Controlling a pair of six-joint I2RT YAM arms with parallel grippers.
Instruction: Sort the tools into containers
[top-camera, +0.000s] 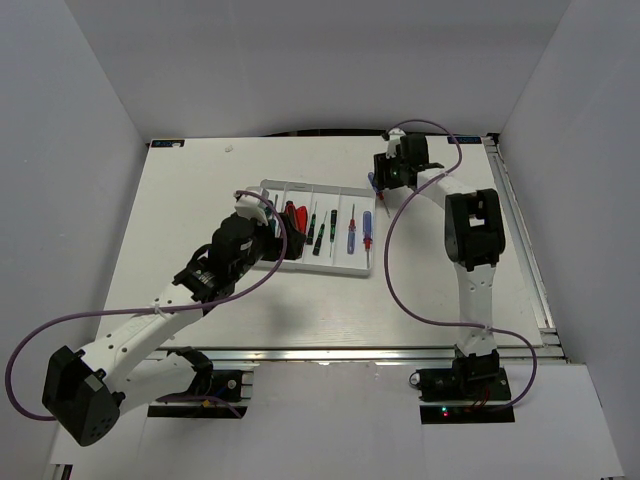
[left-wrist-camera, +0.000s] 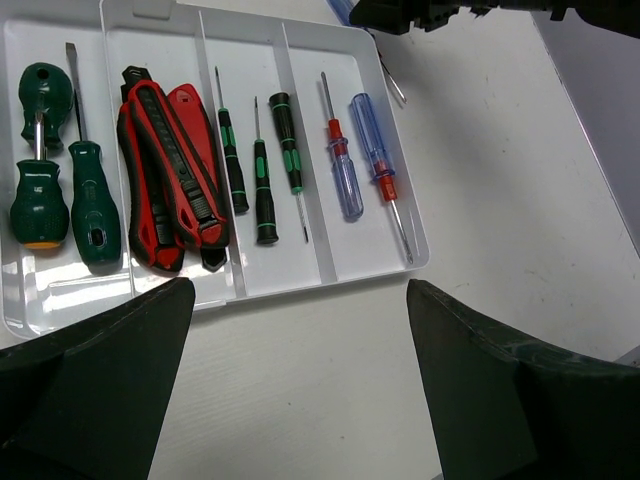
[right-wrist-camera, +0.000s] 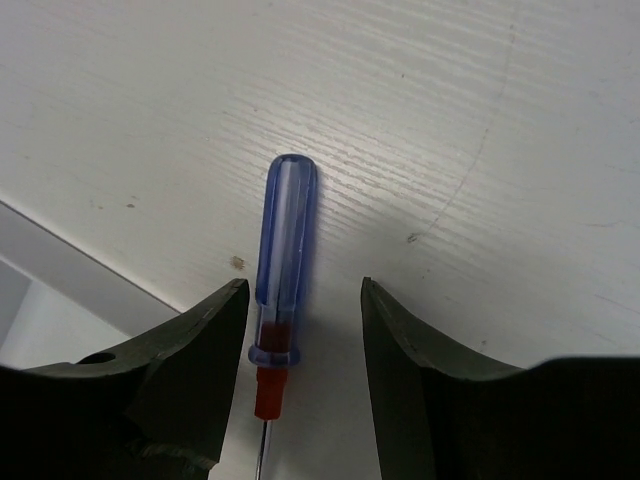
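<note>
White wood-grain table (top-camera: 190, 200), plain white walls (top-camera: 90, 100) on three sides. Blue-handled screwdriver (right-wrist-camera: 285, 250) lies flat on table just outside far right corner of white tray (left-wrist-camera: 285, 265). Right gripper (right-wrist-camera: 303, 290) straddles handle, jaws partly apart, not clamped. Left gripper (left-wrist-camera: 298, 330) spread wide above tray's near edge.

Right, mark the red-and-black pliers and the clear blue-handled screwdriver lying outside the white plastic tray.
red-and-black pliers (left-wrist-camera: 170, 180): left wrist view, on the handles.
blue-handled screwdriver (right-wrist-camera: 285, 250): right wrist view, middle of the handle.
</note>
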